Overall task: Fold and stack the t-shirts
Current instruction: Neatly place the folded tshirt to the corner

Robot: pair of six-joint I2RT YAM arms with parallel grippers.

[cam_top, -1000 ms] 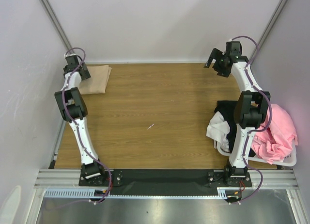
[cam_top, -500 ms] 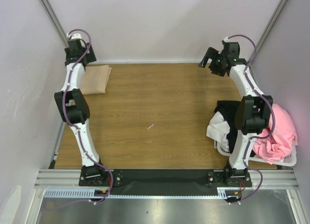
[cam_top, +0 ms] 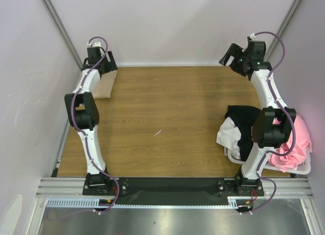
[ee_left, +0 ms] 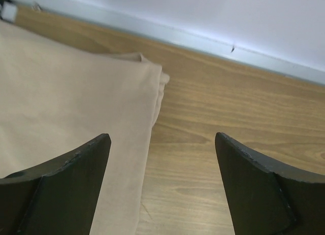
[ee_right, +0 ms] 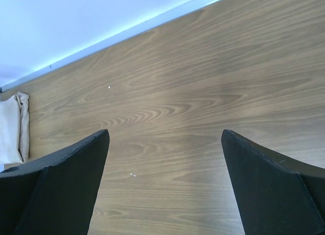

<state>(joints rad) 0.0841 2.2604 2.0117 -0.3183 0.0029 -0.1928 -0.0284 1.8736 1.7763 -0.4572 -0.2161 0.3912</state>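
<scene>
My left gripper [ee_left: 161,139] is at the far left corner of the table [cam_top: 167,108]. Its jaws are spread wide with nothing gripped. It hangs over the edge of the tan t-shirt [ee_left: 66,93], left finger above the cloth and right finger above bare wood; I can't tell any contact with the cloth. The tan t-shirt lies folded flat in that far left corner, near the back wall [cam_top: 167,27], with its layered edge facing the middle of the table. My right gripper [ee_right: 165,134] is up at the far right corner. Its jaws are also wide apart and hold nothing, with only bare wood grain under them. The tan t-shirt shows small at the left edge of the right wrist view, well apart from that gripper. The other shirts are on the right side near my right arm base. A black t-shirt [cam_top: 244,121] and a white t-shirt [cam_top: 227,134] spill over the rim onto the table. A pink t-shirt [cam_top: 294,143] is bunched in the white laundry basket [cam_top: 300,170]. None of these is folded.
</scene>
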